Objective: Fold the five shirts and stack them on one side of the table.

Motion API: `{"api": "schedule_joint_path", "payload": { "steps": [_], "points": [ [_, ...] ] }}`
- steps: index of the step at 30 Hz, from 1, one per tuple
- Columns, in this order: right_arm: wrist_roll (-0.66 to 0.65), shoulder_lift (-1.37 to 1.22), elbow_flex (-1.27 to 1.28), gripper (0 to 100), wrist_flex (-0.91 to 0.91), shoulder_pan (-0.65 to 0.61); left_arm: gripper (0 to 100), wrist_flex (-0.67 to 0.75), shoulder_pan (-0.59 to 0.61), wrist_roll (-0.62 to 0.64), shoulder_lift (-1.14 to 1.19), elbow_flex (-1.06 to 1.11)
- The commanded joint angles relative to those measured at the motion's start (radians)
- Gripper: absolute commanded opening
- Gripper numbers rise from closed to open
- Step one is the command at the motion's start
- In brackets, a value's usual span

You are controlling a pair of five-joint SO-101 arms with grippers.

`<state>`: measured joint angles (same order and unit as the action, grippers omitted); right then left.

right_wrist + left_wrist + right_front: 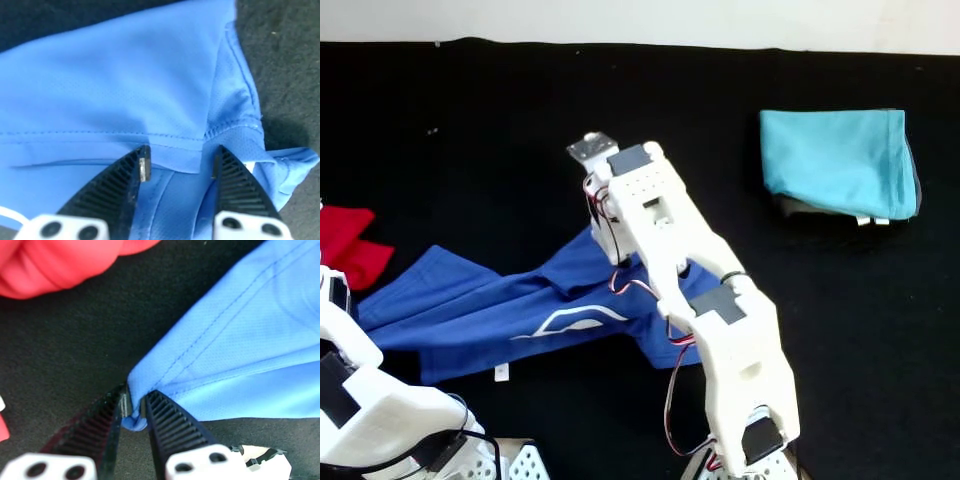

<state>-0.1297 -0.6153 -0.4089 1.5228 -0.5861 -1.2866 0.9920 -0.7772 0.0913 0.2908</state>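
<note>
Blue shirt [470, 310] lies rumpled and spread across the near left part of the black surface [470, 110], by far the largest piece of cloth on it. Teal shirt [835, 160] sits folded at the far right, well apart from the blue one. Red shirt [350, 250] is bunched at the left edge, just beside the blue shirt's corner. My right end effector [180, 165] stands wide over the blue fabric, near a stitched seam. My left end effector [136, 405] is pinched tight on a corner of the blue shirt.
</note>
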Motion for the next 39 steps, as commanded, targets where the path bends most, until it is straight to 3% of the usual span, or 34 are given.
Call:
{"api": "schedule_joint_path", "payload": {
  "steps": [1, 4, 16, 24, 31, 39],
  "points": [
    [0.006, -0.002, -0.042, 20.6, -0.004, -0.054, 1, 0.009, -0.005, -0.002, -0.007, -0.039],
    [0.008, -0.002, -0.045, 19.8, -0.010, -0.068, 1, 0.009, -0.002, -0.002, -0.007, -0.041],
    [0.009, -0.004, -0.300, 0.3, 0.087, 0.036, 1, 0.009, -0.008, -0.002, -0.007, -0.041],
    [0.005, -0.013, -0.331, 1.3, 0.145, 0.021, 1, 0.009, -0.008, -0.002, -0.007, -0.041],
    [0.002, -0.145, -0.297, 20.7, 0.143, -0.048, 1, 0.009, -0.008, -0.002, -0.007, -0.041],
    [0.003, -0.220, -0.298, 21.0, 0.130, -0.064, 1, 0.009, -0.002, -0.002, -0.007, -0.036]
  ]
}}
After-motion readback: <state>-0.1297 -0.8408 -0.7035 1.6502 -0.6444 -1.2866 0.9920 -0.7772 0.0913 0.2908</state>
